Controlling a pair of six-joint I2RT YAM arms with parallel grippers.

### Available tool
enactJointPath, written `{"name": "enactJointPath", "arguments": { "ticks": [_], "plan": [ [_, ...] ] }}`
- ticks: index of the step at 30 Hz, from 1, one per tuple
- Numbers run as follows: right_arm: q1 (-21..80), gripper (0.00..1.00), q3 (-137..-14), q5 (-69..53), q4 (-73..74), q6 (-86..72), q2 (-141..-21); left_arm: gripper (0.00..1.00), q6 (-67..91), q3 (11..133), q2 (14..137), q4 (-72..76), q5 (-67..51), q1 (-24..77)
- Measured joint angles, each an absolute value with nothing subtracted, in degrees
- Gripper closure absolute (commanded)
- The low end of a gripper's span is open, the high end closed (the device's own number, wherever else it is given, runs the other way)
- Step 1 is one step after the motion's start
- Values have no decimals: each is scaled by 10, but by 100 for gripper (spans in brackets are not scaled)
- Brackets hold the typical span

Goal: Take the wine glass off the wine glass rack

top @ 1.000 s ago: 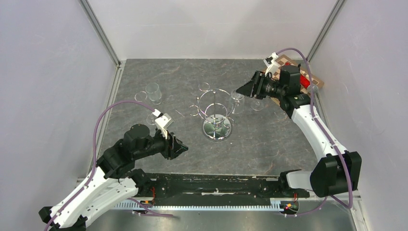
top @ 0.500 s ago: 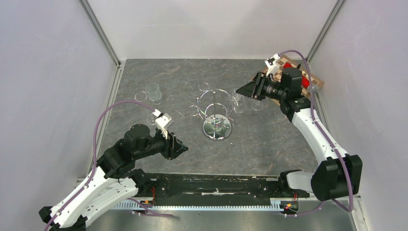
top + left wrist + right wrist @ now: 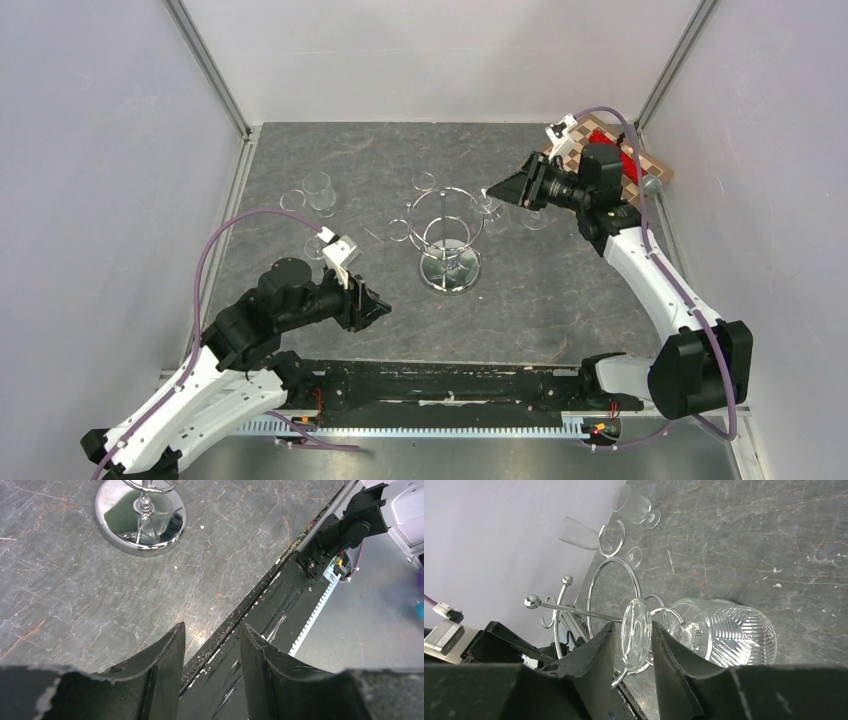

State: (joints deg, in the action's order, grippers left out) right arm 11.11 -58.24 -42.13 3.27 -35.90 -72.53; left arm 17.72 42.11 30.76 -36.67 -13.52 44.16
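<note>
The chrome wine glass rack (image 3: 450, 270) stands mid-table, its top ring (image 3: 616, 592) and ball-tipped arm also showing in the right wrist view. A clear ribbed wine glass (image 3: 497, 213) hangs upside down from a loop on the rack's right side. My right gripper (image 3: 490, 192) is level with that loop. In its own view the right gripper (image 3: 632, 625) straddles the glass's round foot (image 3: 636, 635), still open with a narrow gap on one side, and the bowl (image 3: 729, 632) sits beyond the right finger. My left gripper (image 3: 385, 305) hovers open and empty near the front edge (image 3: 212, 627).
A stemmed glass (image 3: 318, 190) stands on the table at the far left, with another beside it (image 3: 579, 532). One more glass (image 3: 535, 215) sits just under the right wrist. A checkered board with a red object (image 3: 625, 162) lies at the back right corner.
The right gripper has narrowed its jaws around the hanging glass's foot and shifted slightly up and to the left. The left arm has not moved.
</note>
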Motion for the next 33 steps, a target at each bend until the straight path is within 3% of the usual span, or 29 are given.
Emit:
{"name": "enactJointPath", "arguments": {
  "ticks": [13, 19, 33],
  "plan": [
    [119, 78, -570, -415, 29, -363, -725, 49, 177, 421, 307, -367, -135, 442],
    [119, 100, -564, -417, 32, -360, -725, 49, 177, 420, 307, -367, -135, 442],
    [123, 100, -554, -421, 19, -378, -710, 49, 177, 420, 308, -367, -135, 442]
  ]
}}
